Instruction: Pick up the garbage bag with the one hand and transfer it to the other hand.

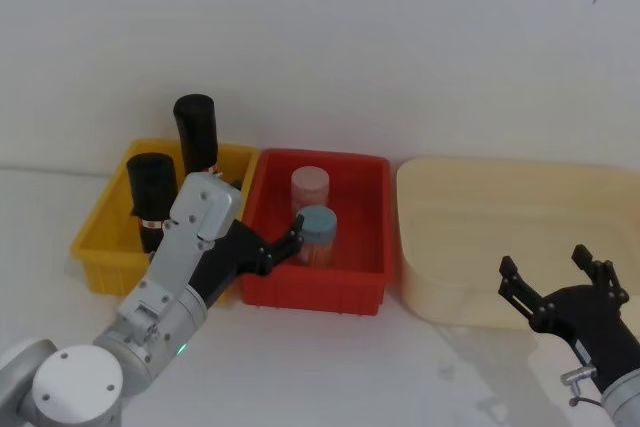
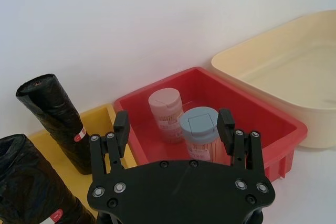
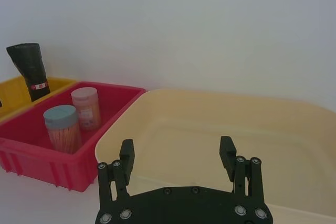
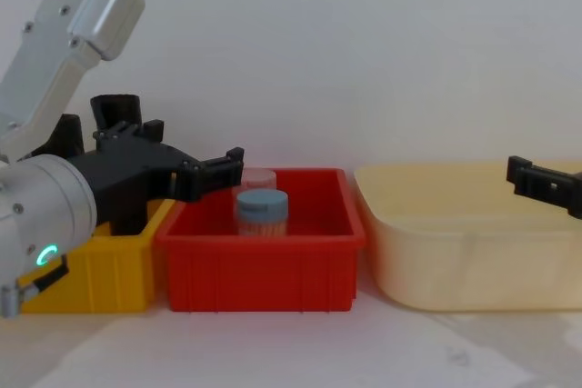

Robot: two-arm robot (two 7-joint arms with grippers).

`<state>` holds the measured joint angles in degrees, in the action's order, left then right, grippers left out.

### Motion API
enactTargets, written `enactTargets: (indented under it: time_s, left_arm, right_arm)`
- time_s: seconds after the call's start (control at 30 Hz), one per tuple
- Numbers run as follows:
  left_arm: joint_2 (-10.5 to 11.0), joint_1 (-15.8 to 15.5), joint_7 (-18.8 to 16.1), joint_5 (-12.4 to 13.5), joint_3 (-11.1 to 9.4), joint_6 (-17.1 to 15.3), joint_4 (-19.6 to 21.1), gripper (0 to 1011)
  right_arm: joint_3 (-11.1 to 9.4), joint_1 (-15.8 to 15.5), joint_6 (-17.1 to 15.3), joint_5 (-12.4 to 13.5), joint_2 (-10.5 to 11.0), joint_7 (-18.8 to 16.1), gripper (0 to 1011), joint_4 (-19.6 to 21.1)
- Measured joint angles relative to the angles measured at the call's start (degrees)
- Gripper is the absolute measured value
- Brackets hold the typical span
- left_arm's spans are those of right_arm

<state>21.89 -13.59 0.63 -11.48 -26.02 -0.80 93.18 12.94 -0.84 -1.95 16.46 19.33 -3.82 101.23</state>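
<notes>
The garbage bag [image 1: 151,192], a stubby thick black roll with a small label, stands upright in the near part of the yellow bin [image 1: 100,247]; it also shows close by in the left wrist view [image 2: 26,182]. My left gripper [image 1: 285,239], on the arm with the green ring, is open and holds nothing. It hangs over the red bin's near left corner, just right of the roll, with its fingers toward the jars [image 2: 173,124]. My right gripper [image 1: 545,265] is open and empty at the near edge of the cream tub [image 3: 177,148].
A slimmer, taller black roll [image 1: 195,132] stands at the back of the yellow bin. The red bin [image 1: 365,237] holds a pink-lidded jar [image 1: 310,185] and a blue-lidded jar [image 1: 318,232]. A large cream tub [image 1: 440,257] sits at the right. A white wall rises behind.
</notes>
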Motion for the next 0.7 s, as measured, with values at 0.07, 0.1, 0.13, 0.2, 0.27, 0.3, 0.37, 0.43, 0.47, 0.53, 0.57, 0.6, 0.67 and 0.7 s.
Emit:
enactTargets:
  time_s: [0.07, 0.1, 0.13, 0.2, 0.27, 0.3, 0.37, 0.43, 0.47, 0.53, 0.57, 0.6, 0.67, 0.7]
  left_arm:
    - [0.0, 0.0, 0.0, 0.0, 0.0, 0.0, 0.0, 1001]
    - [0.0, 0.0, 0.0, 0.0, 0.0, 0.0, 0.0, 1001]
    - [0.0, 0.0, 0.0, 0.0, 0.0, 0.0, 0.0, 1001]
    - [0.0, 0.0, 0.0, 0.0, 0.0, 0.0, 0.0, 1001]
    - [0.0, 0.0, 0.0, 0.0, 0.0, 0.0, 0.0, 1001]
    - [0.0, 0.0, 0.0, 0.0, 0.0, 0.0, 0.0, 1001]
    - [0.0, 0.0, 0.0, 0.0, 0.0, 0.0, 0.0, 1001]
    - [0.0, 0.0, 0.0, 0.0, 0.0, 0.0, 0.0, 1001]
    - [0.0, 0.0, 0.0, 0.0, 0.0, 0.0, 0.0, 1001]
    - [0.0, 0.0, 0.0, 0.0, 0.0, 0.0, 0.0, 1001]
    - [0.0, 0.0, 0.0, 0.0, 0.0, 0.0, 0.0, 1001]
    - [0.0, 0.0, 0.0, 0.0, 0.0, 0.0, 0.0, 1001]
    - [0.0, 0.0, 0.0, 0.0, 0.0, 0.0, 0.0, 1001]
    - [0.0, 0.0, 0.0, 0.0, 0.0, 0.0, 0.0, 1001]
  right_arm:
    - [0.0, 0.0, 0.0, 0.0, 0.0, 0.0, 1000, 0.0]
    - [0.0, 0.0, 0.0, 0.0, 0.0, 0.0, 1000, 0.0]
    - [0.0, 0.0, 0.0, 0.0, 0.0, 0.0, 1000, 0.0]
    - [0.0, 0.0, 0.0, 0.0, 0.0, 0.0, 1000, 0.0]
    - [0.0, 0.0, 0.0, 0.0, 0.0, 0.0, 999, 0.0]
    - [0.0, 0.0, 0.0, 0.0, 0.0, 0.0, 1000, 0.0]
    - [0.0, 0.0, 0.0, 0.0, 0.0, 0.0, 1000, 0.0]
    - [0.0, 0.0, 0.0, 0.0, 0.0, 0.0, 1000, 0.0]
    - [0.0, 0.0, 0.0, 0.0, 0.0, 0.0, 1000, 0.0]
    - [0.0, 0.0, 0.0, 0.0, 0.0, 0.0, 1000, 0.0]
    - [0.0, 0.0, 0.0, 0.0, 0.0, 0.0, 1000, 0.0]
    - [0.0, 0.0, 0.0, 0.0, 0.0, 0.0, 1000, 0.0]
    - [0.0, 0.0, 0.0, 0.0, 0.0, 0.0, 999, 0.0]
    - [0.0, 0.0, 0.0, 0.0, 0.0, 0.0, 1000, 0.0]
